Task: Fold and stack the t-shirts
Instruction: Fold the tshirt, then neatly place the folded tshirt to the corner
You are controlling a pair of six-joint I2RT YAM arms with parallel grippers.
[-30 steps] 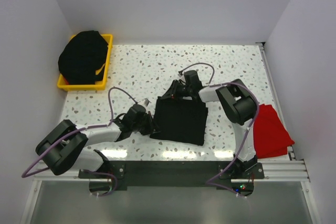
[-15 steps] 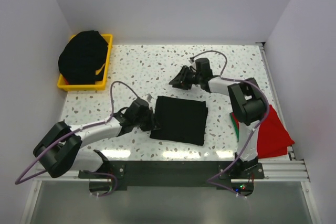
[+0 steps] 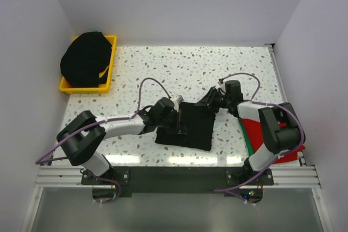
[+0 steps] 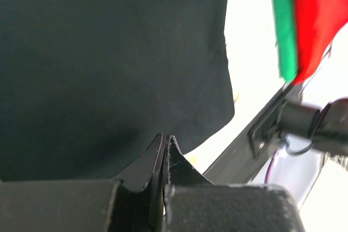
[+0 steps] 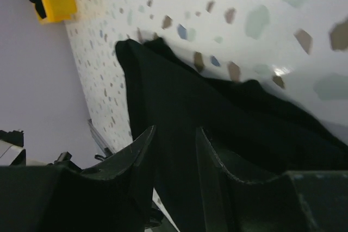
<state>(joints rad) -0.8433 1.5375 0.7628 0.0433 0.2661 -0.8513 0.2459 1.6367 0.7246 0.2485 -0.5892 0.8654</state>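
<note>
Now: yellow bin (image 3: 112, 52) holds heaped black t-shirts (image 3: 86, 61) | right arm (image 3: 278, 127) hides most of red t-shirt (image 4: 321, 4) | left gripper (image 4: 165, 138) clenched, right gripper (image 5: 175, 130) parted, both over folded black t-shirt (image 3: 196, 129)

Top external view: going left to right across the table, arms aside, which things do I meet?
yellow bin → folded black t-shirt → red t-shirt

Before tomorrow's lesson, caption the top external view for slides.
Left gripper and right gripper at folded black t-shirt; red t-shirt at right; black cloth heaped in yellow bin.
</note>
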